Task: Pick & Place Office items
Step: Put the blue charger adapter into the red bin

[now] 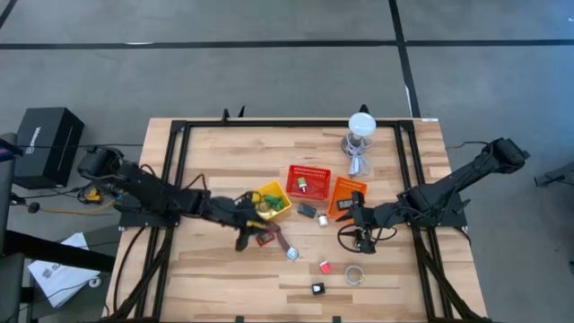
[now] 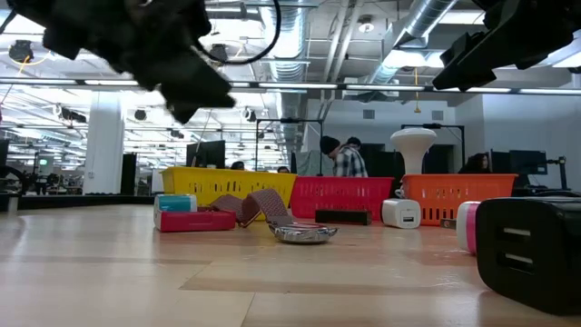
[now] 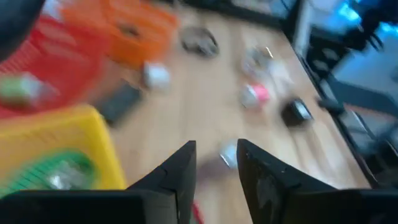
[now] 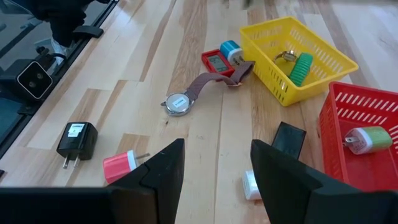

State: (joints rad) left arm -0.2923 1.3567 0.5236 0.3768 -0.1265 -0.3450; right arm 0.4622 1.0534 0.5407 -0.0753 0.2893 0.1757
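Note:
Small office items lie scattered on the wooden table: a watch [image 4: 177,103] with a brown strap, a flat red item [image 4: 217,61], a blue roll [image 4: 230,50], a black charger [image 4: 76,140], a pink-red piece [image 4: 121,165], a black slab [image 4: 289,140] and a white piece [image 4: 250,185]. A green item [image 4: 303,67] lies in the yellow basket [image 1: 272,199], and a green-white plug [image 4: 367,138] lies in the red basket [image 1: 308,182]. My left gripper [image 1: 246,235] hovers open beside the yellow basket, above the flat red item. My right gripper [image 1: 359,240] is open and empty, near the orange basket [image 1: 347,197].
A white-topped lamp [image 1: 360,126] with a coiled cable stands at the far edge. A ring [image 1: 355,274] lies toward the near edge. A black frame [image 1: 170,179] runs along the table's sides. Bare wood stretches across the near left part.

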